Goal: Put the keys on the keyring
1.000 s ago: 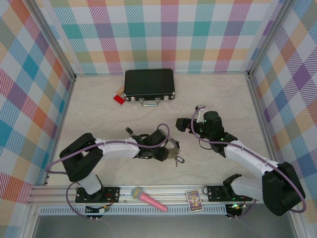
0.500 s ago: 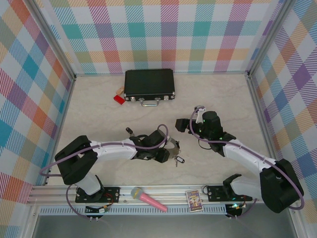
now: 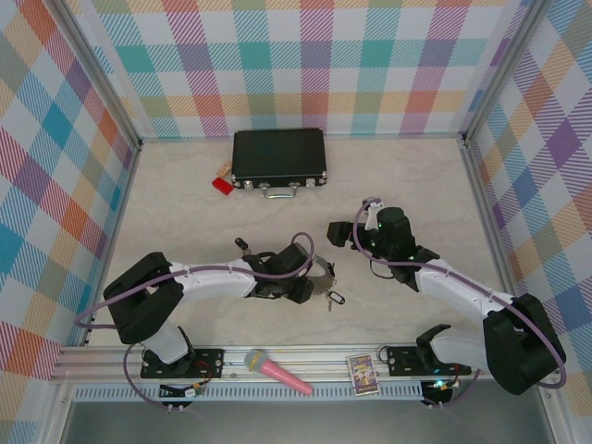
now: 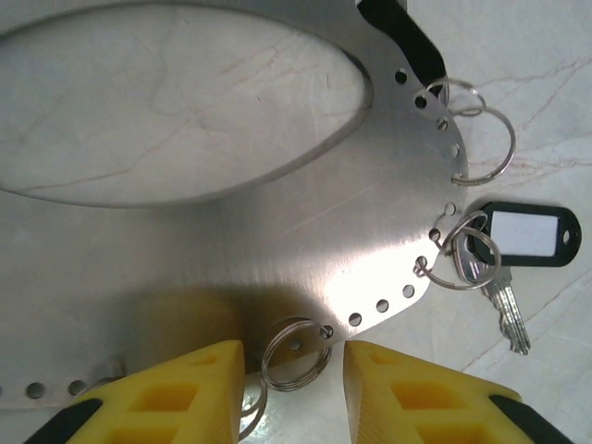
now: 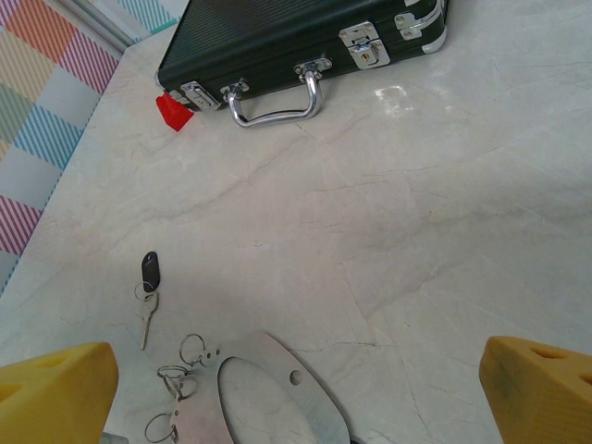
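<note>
left hand [image 4: 294, 370] part-open, straddling a split ring [image 4: 296, 353] | right hand [image 5: 296, 393] wide open, empty | keyring [image 4: 277, 231] stiff, thin, slick: I'd pinch its rim

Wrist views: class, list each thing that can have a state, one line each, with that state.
keyring, lying flat on the table
tagged key, hooked on the keyring
loose key, off the keyring, on the table
black case, shut
left gripper, open around a small ring
right gripper, wide open, empty
</note>
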You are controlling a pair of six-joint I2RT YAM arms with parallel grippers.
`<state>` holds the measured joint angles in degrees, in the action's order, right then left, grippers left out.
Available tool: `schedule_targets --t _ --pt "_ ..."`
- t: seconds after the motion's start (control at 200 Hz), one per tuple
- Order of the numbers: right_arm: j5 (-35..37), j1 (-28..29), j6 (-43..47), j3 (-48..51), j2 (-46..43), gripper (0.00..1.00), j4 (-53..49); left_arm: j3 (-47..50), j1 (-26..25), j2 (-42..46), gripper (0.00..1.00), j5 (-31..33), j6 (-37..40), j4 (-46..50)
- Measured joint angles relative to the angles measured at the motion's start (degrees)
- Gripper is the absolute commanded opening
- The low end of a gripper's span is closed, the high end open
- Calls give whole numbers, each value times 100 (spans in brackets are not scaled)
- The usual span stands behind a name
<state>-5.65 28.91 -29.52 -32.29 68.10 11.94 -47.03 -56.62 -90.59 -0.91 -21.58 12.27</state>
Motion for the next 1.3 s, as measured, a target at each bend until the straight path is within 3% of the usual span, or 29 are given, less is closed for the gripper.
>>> schedule_targets --t 0.485,0.875,0.95,1.045,1.3 --pt "-52 0 0 0 35 99 4 -31 0 -195 34 -35 24 -35" --pt "-66 0 0 0 37 99 4 -42 0 -205 25 -461 46 -17" --pt "-66 0 -2 0 37 99 4 -42 -2 -205 19 -492 35 -17" --pt "-66 0 0 0 37 99 4 -42 -24 -205 26 -551 90 -17" --pt "-66 0 0 0 37 99 4 -59 -68 -291 21 -551 127 7"
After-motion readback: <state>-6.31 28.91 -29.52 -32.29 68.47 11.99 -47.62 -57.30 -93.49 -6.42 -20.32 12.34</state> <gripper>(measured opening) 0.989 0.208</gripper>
